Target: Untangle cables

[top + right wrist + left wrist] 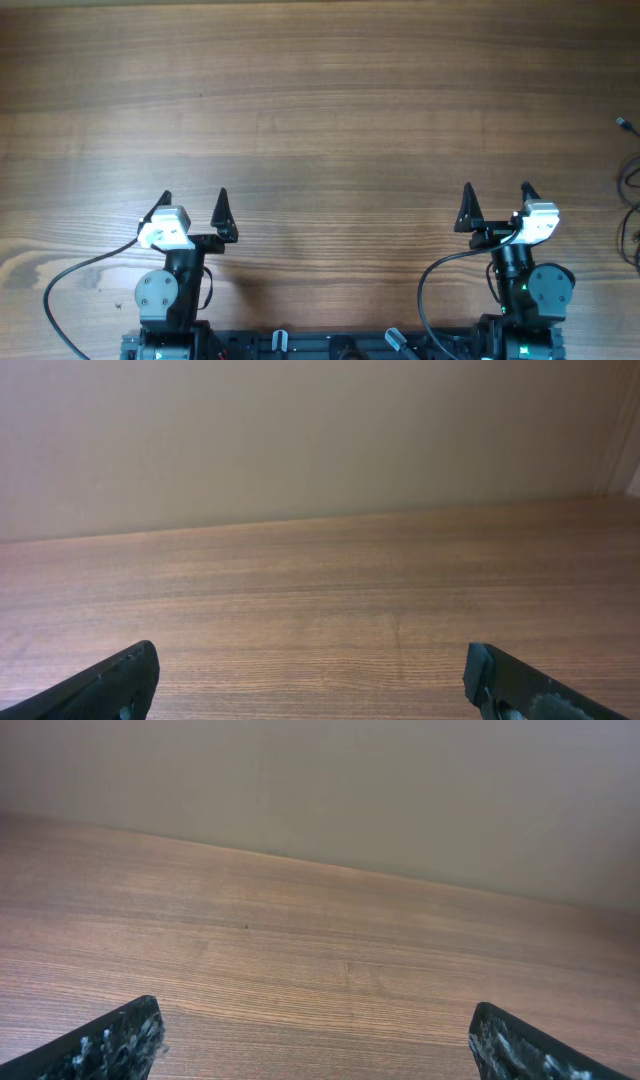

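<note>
Both tools are sitting parked near the robot's base edge, nothing in either. Left tool (195, 208) is standing spread to full width, fingers empty, hovering over bare wood. Right tool (497, 203) is showing the same: fully spread, gripping nothing. Wrist views are showing only finger tips at the bottom corners and plain wooden surface (320, 100) running to a beige wall, no cord in either.

The cables (630, 190) are lying at the far right edge of the overhead view, well apart from the right tool and mostly cropped off. Only a small plug end and a few thin dark loops are showing; how they are crossing each other, cannot tell.

Risks from here, as a judgement:
- Right arm is needing a long sideways reach; most of the tangle is sitting outside the overhead view, so a grasp could be landing blind.
- Cords are looking very thin and flat on the wood, so fingers could be closing on nothing or scraping the surface.
- Pinching two strands at once could be tightening the knot.
- Left arm is looking too far off to help unless the cables are dragged toward centre first.
- The arm's own thicker black cable (440, 275) could be getting mistaken for the target.
</note>
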`<state>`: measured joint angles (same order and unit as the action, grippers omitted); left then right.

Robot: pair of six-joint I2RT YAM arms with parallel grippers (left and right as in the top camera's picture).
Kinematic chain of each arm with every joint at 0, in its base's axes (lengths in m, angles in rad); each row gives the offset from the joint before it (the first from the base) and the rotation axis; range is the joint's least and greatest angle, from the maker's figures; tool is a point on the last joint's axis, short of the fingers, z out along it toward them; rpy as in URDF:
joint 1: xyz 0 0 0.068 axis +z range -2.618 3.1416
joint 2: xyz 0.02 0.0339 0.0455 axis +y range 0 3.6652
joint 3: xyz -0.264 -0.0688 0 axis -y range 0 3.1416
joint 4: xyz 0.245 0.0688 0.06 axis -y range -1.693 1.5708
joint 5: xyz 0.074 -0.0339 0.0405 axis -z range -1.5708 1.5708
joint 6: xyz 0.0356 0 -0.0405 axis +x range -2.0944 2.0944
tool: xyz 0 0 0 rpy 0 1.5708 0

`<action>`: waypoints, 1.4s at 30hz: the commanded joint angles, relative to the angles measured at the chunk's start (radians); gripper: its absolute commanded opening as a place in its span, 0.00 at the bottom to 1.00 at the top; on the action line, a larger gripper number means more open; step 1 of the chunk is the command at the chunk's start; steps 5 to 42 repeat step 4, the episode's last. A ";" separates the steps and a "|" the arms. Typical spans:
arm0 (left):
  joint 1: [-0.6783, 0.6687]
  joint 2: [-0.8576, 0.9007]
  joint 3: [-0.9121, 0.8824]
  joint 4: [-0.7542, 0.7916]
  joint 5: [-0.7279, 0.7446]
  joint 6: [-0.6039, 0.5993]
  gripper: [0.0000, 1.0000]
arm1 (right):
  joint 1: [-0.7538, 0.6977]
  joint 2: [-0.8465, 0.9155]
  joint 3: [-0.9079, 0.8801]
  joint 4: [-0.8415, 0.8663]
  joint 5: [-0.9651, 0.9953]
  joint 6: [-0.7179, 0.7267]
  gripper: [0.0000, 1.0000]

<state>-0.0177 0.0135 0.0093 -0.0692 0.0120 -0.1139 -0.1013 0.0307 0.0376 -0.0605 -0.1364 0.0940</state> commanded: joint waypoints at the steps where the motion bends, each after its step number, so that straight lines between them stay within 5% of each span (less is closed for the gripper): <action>1: 0.005 -0.009 -0.003 -0.005 -0.013 0.005 1.00 | -0.005 0.000 -0.003 0.003 0.010 0.017 1.00; 42: 0.005 -0.009 -0.003 -0.005 -0.013 0.005 1.00 | -0.005 0.000 -0.003 0.003 0.010 0.017 1.00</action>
